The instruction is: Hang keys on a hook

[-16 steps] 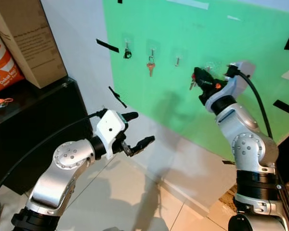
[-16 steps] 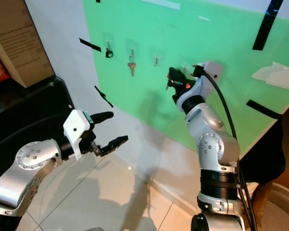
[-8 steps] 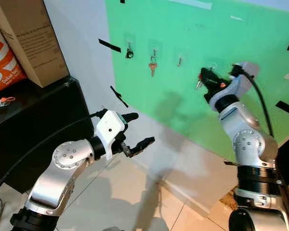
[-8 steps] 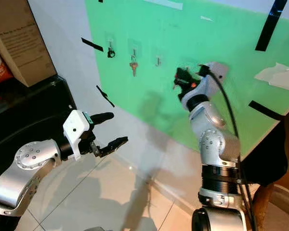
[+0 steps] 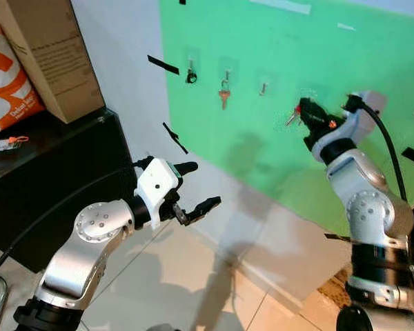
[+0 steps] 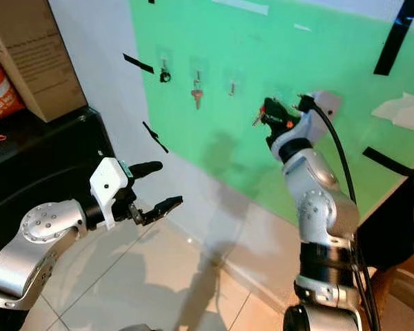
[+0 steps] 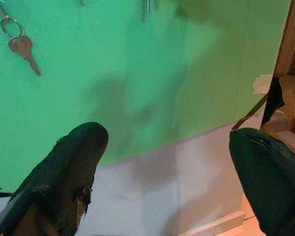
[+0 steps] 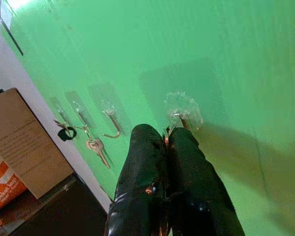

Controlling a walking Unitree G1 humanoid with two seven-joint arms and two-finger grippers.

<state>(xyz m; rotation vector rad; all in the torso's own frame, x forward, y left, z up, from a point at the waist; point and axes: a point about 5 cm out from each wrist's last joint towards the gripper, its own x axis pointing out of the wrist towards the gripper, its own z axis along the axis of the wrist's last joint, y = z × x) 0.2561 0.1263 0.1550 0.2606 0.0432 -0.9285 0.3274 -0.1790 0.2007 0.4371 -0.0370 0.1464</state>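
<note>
Four hooks sit in a row on the green board (image 5: 262, 41). One holds a black ring (image 5: 191, 74), one a brass-coloured key (image 5: 224, 93), and one hook (image 5: 263, 87) is bare. My right gripper (image 5: 302, 110) is raised against the board just under the fourth, clear hook (image 8: 179, 115). It is shut on the keys (image 5: 290, 118), whose ring (image 8: 165, 138) shows between the fingertips right below that hook. My left gripper (image 5: 204, 184) hangs open and empty, low in front of the wall.
A black cabinet (image 5: 55, 172) stands at the left with a cardboard box (image 5: 48, 55) and an orange bag (image 5: 7, 76) on it. Black tape strips (image 5: 163, 65) mark the wall. Pale floor tiles (image 5: 165, 289) lie below.
The camera has shifted a little. My right gripper has carried the keys slightly closer to the fourth hook. The left arm has stayed put.
</note>
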